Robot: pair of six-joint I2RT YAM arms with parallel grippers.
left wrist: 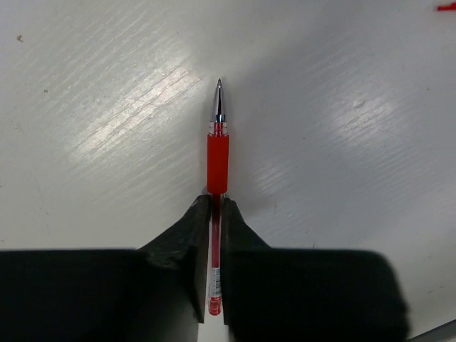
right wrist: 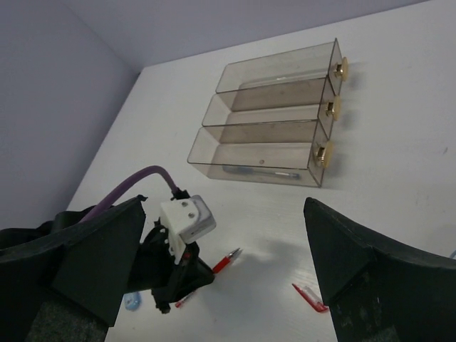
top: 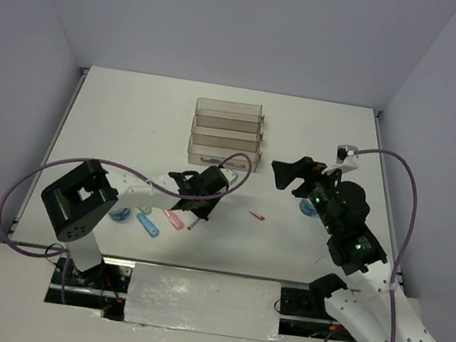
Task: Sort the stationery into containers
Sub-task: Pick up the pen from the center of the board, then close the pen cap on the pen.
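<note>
Red rubber sleeves the pen [left wrist: 217, 160] that your left gripper [left wrist: 215, 210] pinches by its clear barrel. The black fingers are closed tight on it, and its pointed steel tip aims away across the glossy, scuffed white table [left wrist: 107, 107]. Your right gripper [right wrist: 224, 214] hangs with its jaws spread wide, holding nothing, near the smoky clear plastic containers [right wrist: 267, 135], three narrow rectangular trays joined side by side. A second pen [right wrist: 260, 171] lies in the nearest tray.
</note>
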